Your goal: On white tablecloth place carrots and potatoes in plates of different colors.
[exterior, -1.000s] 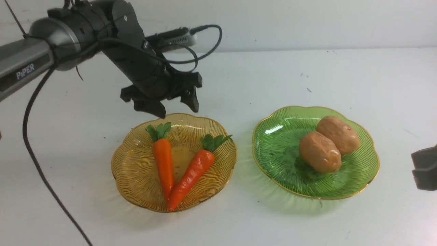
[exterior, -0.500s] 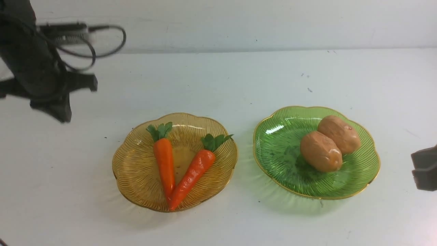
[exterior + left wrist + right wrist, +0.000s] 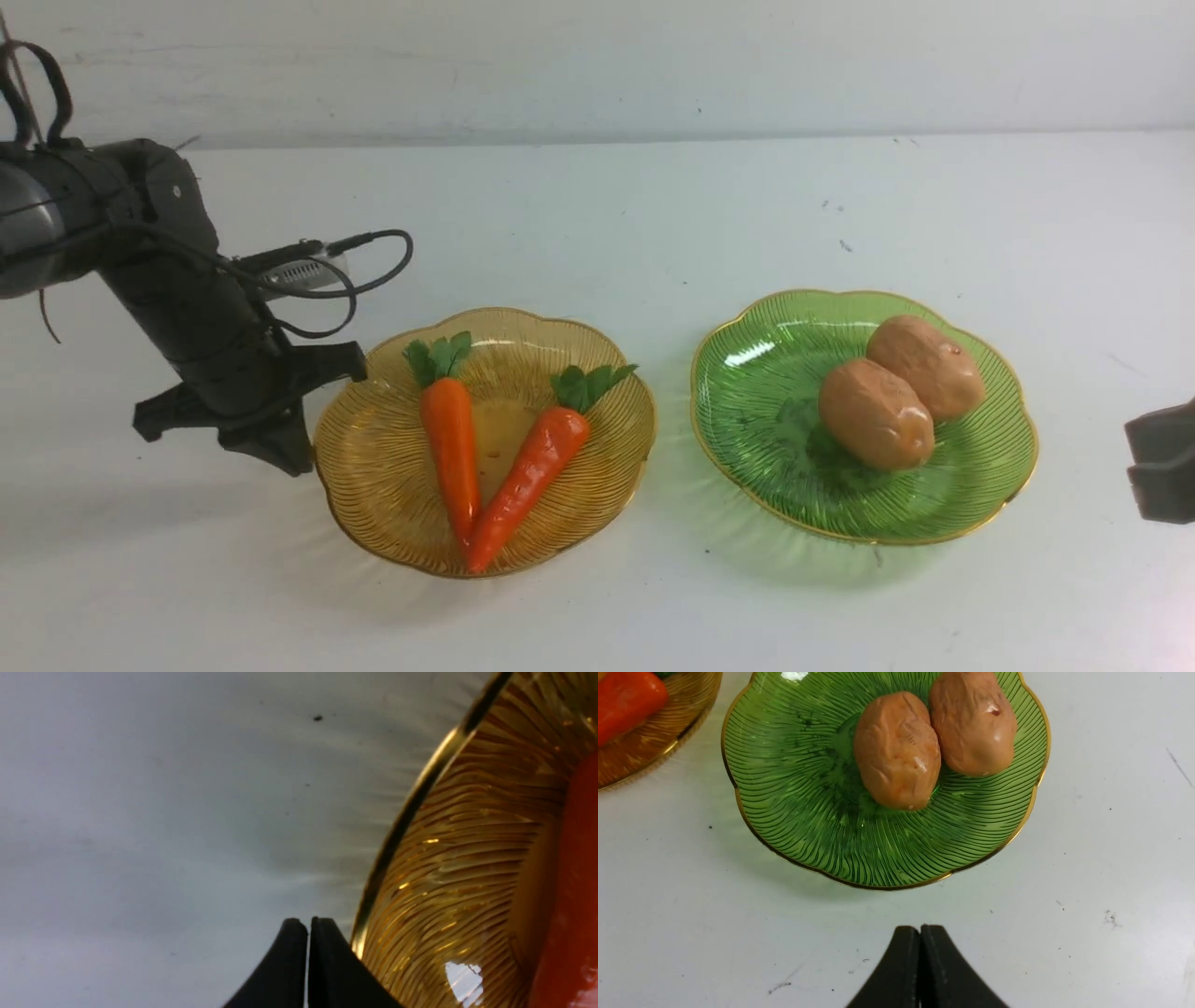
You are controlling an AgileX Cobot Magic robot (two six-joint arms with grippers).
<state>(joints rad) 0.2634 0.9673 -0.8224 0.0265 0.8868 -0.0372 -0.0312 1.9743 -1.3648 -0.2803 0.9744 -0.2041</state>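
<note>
- The tablecloth (image 3: 597, 215), white with a few small dark specks, covers the whole tabletop.
- The amber plate (image 3: 373, 471) stands on it left of centre. It is ribbed and scalloped, with a thin gold rim.
- Both carrots lie inside the amber plate in a V. The left carrot (image 3: 450, 448) and the right carrot (image 3: 527, 471) have their green tops apart toward the plate's far rim. Their orange tips meet close to its near rim.
- The green plate (image 3: 766, 411), of the same shape, stands to the right of the amber plate. The two rims are near each other but not touching.
- Both potatoes lie in the green plate, on the half away from the amber plate. The near potato (image 3: 876, 415) and the far potato (image 3: 926, 366) touch side by side.
- The left pincer (image 3: 278, 455) points down just outside the amber plate's left rim. Its fingers are pressed together and it holds nothing. Whether it touches the rim or the cloth cannot be told.
- A black cable (image 3: 373, 271) loops from the left wrist, over the cloth behind the amber plate's left side.
- The right pincer (image 3: 920, 933) is well to the right of the amber plate, beyond the green plate. Its fingers are together and empty, over bare cloth.
</note>
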